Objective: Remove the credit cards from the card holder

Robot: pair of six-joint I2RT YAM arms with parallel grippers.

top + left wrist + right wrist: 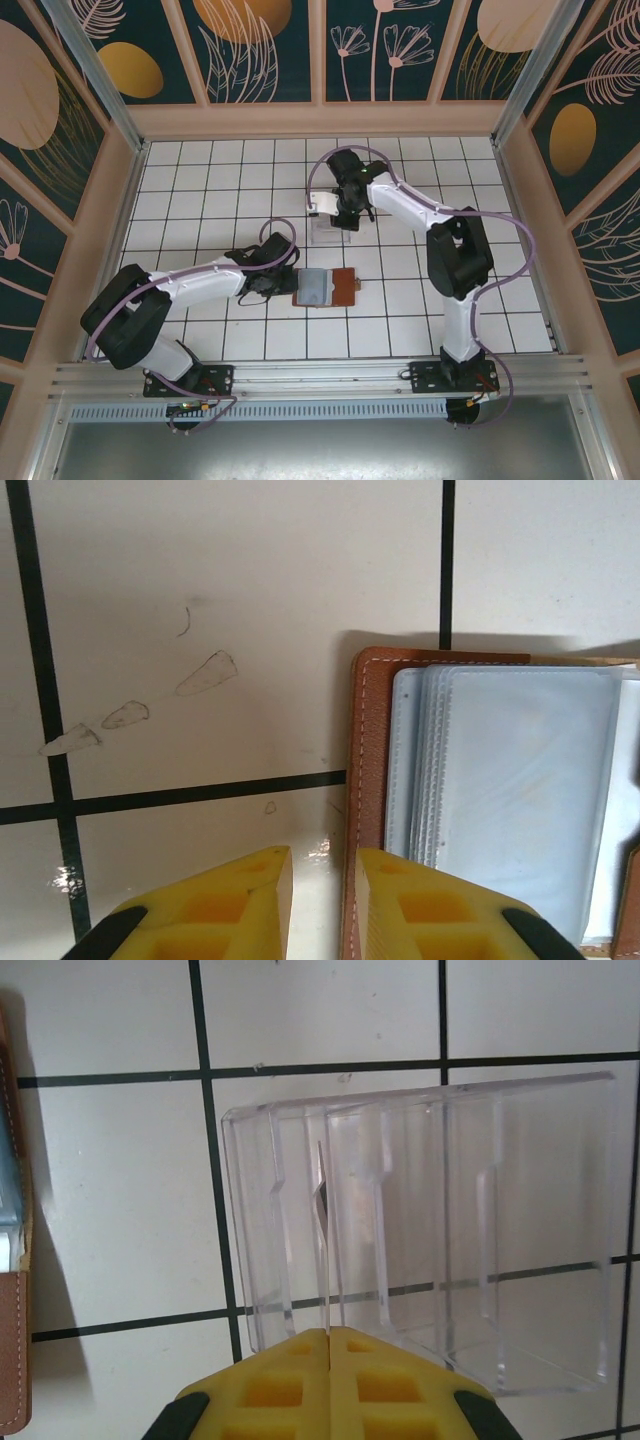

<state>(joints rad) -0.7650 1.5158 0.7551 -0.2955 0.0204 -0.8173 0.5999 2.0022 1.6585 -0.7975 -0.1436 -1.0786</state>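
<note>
Overhead, two close downward wrist views; common card holder (325, 287)

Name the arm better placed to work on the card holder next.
Left. The left claw sits at the card holder's edge; the right claw is over the clear stand, shut on a card.

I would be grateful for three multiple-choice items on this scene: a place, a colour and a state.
1. Where does the card holder lie relative to the clear stand?
A) nearer the arms' bases
B) inside it
C) beyond it

2. What colour are its inner pockets?
A) red
B) grey-blue
C) green

3. How is the right pincer?
A) wide open
B) shut on the holder
C) shut on a thin credit card

1 A: it lies below the stand in the top view.
2 B: pale grey-blue sleeves show.
3 C: its fingers meet on the card's edge.
</note>
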